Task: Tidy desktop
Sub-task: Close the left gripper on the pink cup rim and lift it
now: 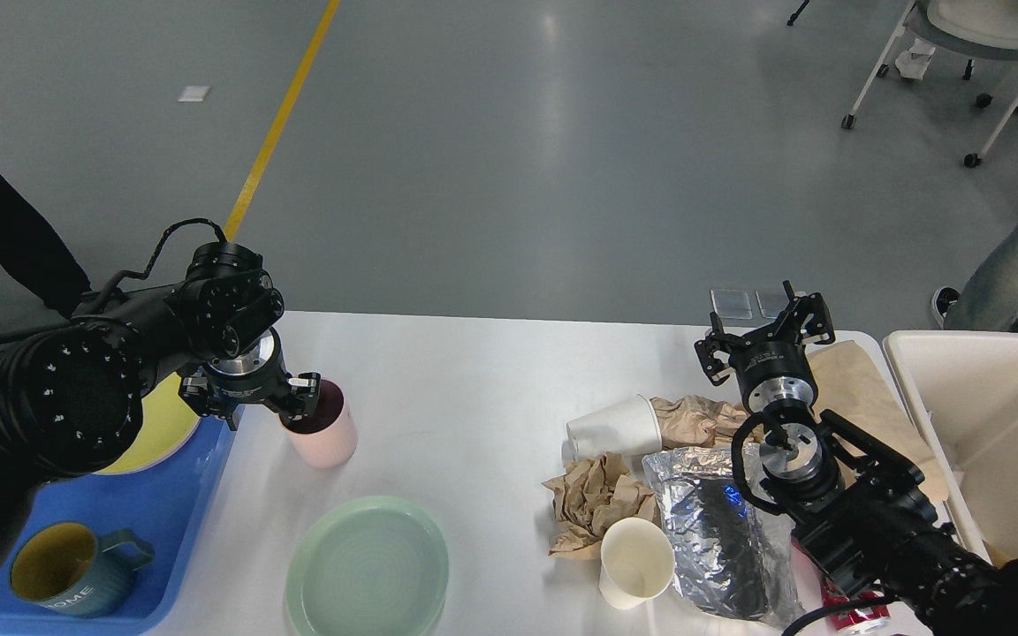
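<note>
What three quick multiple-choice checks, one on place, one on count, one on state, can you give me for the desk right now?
1. Where does the teal mug with the yellow inside stand?
A. In the blue plastic tray
B. On the pale green round plate
C. In the cream rectangular bin

2. How many white paper cups are on the white desktop?
A. One
B. Two
C. Four

3. How does the white paper cup beside the crumpled brown paper lie?
A. Upright
B. Upside down
C. On its side

Answers: 1 A, the mug stands in the tray's near corner. 2 B, one cup lies by the brown paper and another white paper cup stands nearer the camera. 3 C, its open mouth faces sideways to the right.
</note>
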